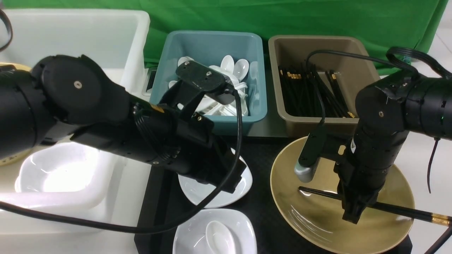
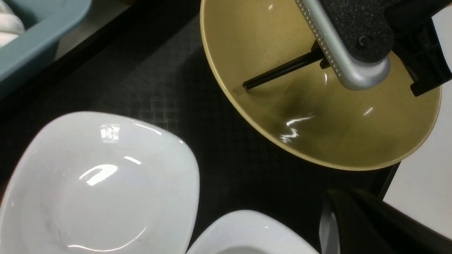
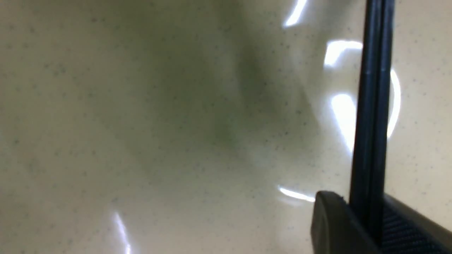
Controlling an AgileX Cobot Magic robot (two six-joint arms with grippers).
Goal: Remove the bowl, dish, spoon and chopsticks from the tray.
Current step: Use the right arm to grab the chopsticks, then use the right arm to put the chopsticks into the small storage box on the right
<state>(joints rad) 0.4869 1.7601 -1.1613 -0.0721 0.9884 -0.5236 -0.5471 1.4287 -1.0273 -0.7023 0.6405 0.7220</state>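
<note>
1. The right gripper [image 1: 353, 216] stands in the bowl [image 1: 317, 225] at the right end of the tray [image 1: 263, 201], pinching the chopsticks [image 1: 406, 210] mid-length.
2. The chopsticks lie crosswise, gold ends past the bowl's right rim; the brown bin [image 1: 310, 124] sits just beyond.
3. The left gripper [image 2: 339, 222], pressed together, is farther off.

A green cloth [image 1: 317, 17] hangs across the far side as a backdrop, with soft folds; past its right edge a pale surface [image 1: 443, 38] shows, floor or wall I cannot tell. In front of the cloth three containers stand in a row: a large white tub [image 1: 70, 31] on the left; a teal bin [image 1: 212, 42] in the middle; a brown bin [image 1: 317, 46] just beside it on the right. The table top [image 1: 416, 155] at the near right is plain white; the light is bright and even, with glare on the white tub.
</note>
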